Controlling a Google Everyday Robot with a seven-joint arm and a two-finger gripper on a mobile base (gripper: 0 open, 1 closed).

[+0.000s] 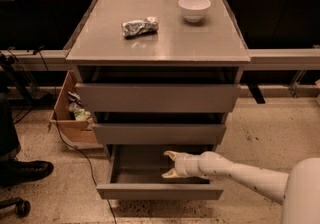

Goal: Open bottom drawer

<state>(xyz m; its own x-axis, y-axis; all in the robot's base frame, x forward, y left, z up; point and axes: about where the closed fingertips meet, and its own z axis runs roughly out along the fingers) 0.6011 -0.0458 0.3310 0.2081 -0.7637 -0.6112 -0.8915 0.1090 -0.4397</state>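
Observation:
The bottom drawer (160,191) of the grey cabinet is pulled out, and its shallow grey tray (136,165) shows. My gripper (168,164) is over the right part of that tray, just behind the front panel, with its two pale fingers spread apart and nothing between them. My white arm (240,174) reaches in from the lower right. The medium drawer (159,133) and the tallest drawer (157,98) above stand slightly out.
On the cabinet top (200,43) lie a foil packet (139,26) and a white bowl (194,8). A cardboard box (70,115) with rubbish stands on the floor at the left, with a cable beside it. A person's black shoe (25,170) is at far left.

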